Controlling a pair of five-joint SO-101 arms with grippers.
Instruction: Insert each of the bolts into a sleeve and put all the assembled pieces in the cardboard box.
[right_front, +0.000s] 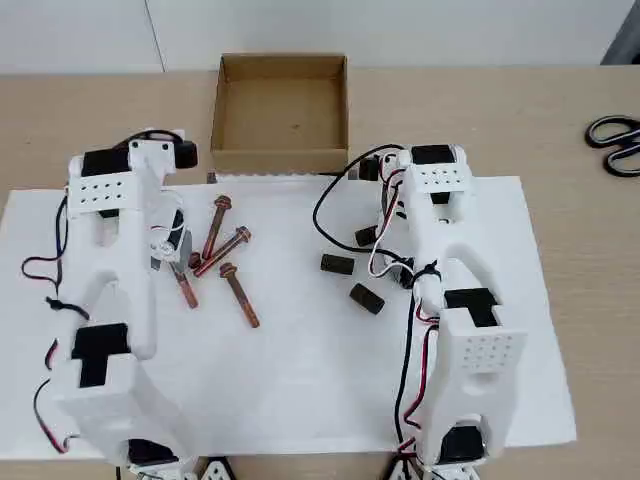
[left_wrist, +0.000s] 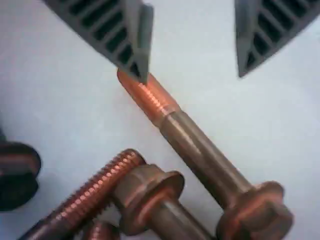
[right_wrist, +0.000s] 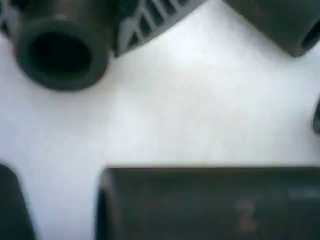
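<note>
High view: the cardboard box (right_front: 275, 158) stands at the far edge of a white sheet (right_front: 300, 380) that covers part of the tabletop (right_front: 560, 110). The brown floor of the box shows from wall to wall. Five copper bolts (right_front: 240, 293) lie loose on the sheet, close beside the left arm (right_front: 115, 260). Three black sleeves (right_front: 337, 264) lie near the right arm (right_front: 455, 250), each apart from the others. Black-handled scissors (right_front: 615, 143) rest on the bare tabletop, well apart from the sheet.

Left wrist view: the left jaws are wide open and hold nothing. One grey fingertip (left_wrist: 140, 70) sits on the threaded tip of a bolt (left_wrist: 200, 145). The shank of this bolt runs away from the gap to its flanged head, so the bolt is not between the jaws. A second bolt head (left_wrist: 150, 195) and a threaded end (left_wrist: 85, 195) lie just beside it.

Right wrist view: one sleeve (right_wrist: 60, 50) turns its open bore to the camera. A second sleeve (right_wrist: 210, 205) lies on its side and carries a pale mark, too blurred to read. Whether the right jaws are open or closed, I cannot tell.
</note>
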